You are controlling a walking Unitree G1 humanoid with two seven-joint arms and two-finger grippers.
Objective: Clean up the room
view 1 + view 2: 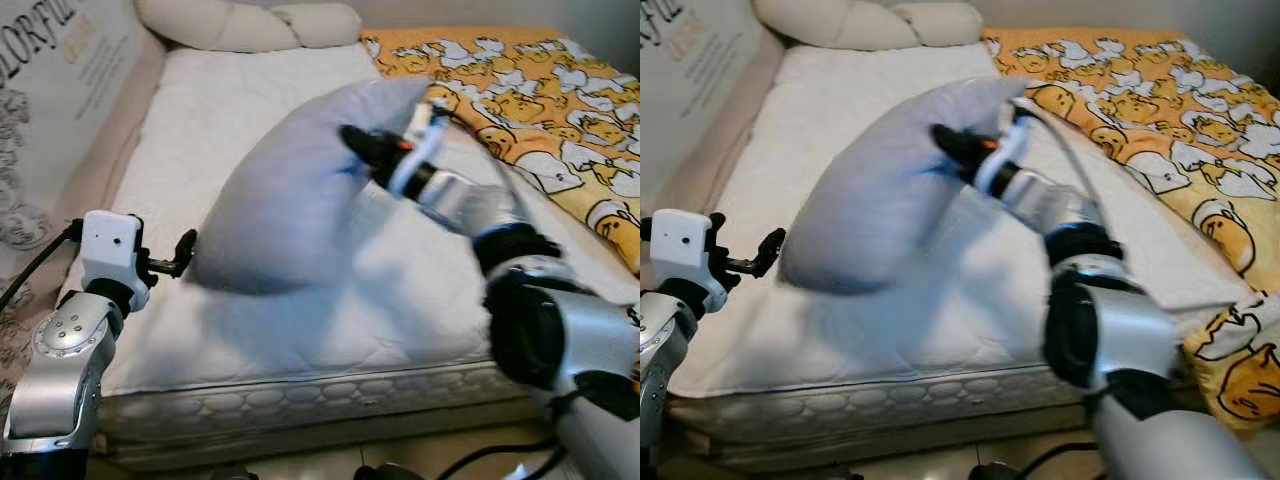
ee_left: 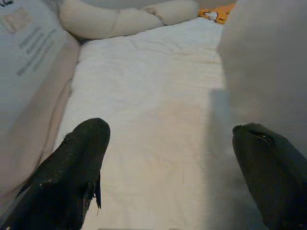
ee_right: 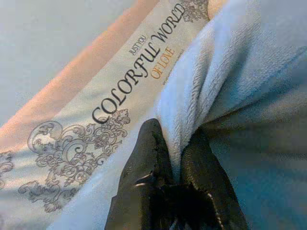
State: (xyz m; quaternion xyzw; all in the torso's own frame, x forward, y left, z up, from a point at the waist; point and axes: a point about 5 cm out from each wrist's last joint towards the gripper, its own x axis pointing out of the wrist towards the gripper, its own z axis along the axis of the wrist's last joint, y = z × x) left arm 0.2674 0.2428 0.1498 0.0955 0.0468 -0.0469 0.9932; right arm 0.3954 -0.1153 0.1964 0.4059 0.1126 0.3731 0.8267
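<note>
White mattress (image 1: 230,130) lies bare beyond its near edge. Left gripper (image 1: 186,250), jaws wide, hovers beside the grey pillow (image 1: 290,195); right gripper (image 1: 362,146) pinches a fold, holding it aloft. Duck blanket (image 1: 540,90) covers the far-right side.

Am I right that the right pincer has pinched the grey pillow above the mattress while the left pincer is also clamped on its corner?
Not quite. The right pincer is indeed shut on a fold of the grey pillow above the mattress, but the left pincer is open, its fingers spread apart beside the pillow. The left wrist view shows this.
</note>
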